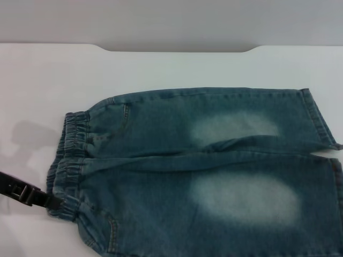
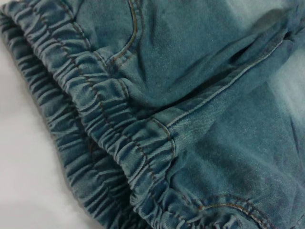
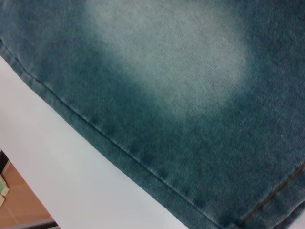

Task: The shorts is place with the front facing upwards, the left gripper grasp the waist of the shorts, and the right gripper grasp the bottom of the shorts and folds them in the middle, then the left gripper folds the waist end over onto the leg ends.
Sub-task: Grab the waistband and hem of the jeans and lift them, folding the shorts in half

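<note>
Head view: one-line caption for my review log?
Left gripper at the waist of front-up shorts on a white table.

The shorts [image 1: 203,171] run off the head view's lower and right edges, so the nearer leg's hem and outer seam are cut off. The left gripper [image 1: 51,202] pokes in beside the waist of the shorts [image 1: 67,166] (only its dark end, fingers in view). The right gripper isn't visible anywhere.

We see soft, even, bright light on the white table [image 1: 177,67], a faint grey shadow at its left, and slightly blurred close-ups.
</note>
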You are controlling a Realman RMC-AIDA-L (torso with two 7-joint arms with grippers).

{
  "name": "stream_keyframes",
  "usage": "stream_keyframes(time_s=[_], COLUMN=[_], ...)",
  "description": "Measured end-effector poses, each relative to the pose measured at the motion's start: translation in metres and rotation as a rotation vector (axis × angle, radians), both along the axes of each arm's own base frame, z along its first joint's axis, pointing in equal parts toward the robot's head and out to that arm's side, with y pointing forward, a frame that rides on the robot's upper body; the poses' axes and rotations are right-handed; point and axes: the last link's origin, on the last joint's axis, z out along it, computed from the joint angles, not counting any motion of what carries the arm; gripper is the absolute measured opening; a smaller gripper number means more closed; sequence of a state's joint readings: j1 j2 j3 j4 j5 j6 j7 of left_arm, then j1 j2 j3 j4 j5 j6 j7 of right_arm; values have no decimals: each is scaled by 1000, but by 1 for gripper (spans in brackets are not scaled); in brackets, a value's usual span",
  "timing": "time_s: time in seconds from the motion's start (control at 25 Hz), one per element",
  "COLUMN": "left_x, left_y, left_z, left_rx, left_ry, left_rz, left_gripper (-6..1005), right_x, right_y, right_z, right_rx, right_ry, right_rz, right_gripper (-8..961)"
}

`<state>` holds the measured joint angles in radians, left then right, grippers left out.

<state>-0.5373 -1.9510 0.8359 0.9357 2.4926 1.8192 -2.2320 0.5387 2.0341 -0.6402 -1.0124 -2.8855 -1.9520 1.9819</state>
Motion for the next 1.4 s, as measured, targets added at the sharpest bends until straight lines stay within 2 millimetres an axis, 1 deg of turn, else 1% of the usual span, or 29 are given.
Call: stream_keyframes(time_s=[0.48,0.8,1.16,1.4], left_x=[0,1,3,3], left_y=[0,0,1,1], left_z=[0,-1,-3,-3], left_rx=[-1,-2,-7,-6], left_ry=[-1,-2,-6,-6], left_rz=[-1,-5,-14,-15], left_gripper=[35,35,35,35], right_x=[3,3,-5,-7], right_y=[-2,0,9,10], right_z=[0,-1,-4,-7], right_rx=[-12,-3,-5,-15], right_ry=[-21,-26,-18,-12], right_rz=[-15,-9,18,20], right_gripper=[409,409,408,408])
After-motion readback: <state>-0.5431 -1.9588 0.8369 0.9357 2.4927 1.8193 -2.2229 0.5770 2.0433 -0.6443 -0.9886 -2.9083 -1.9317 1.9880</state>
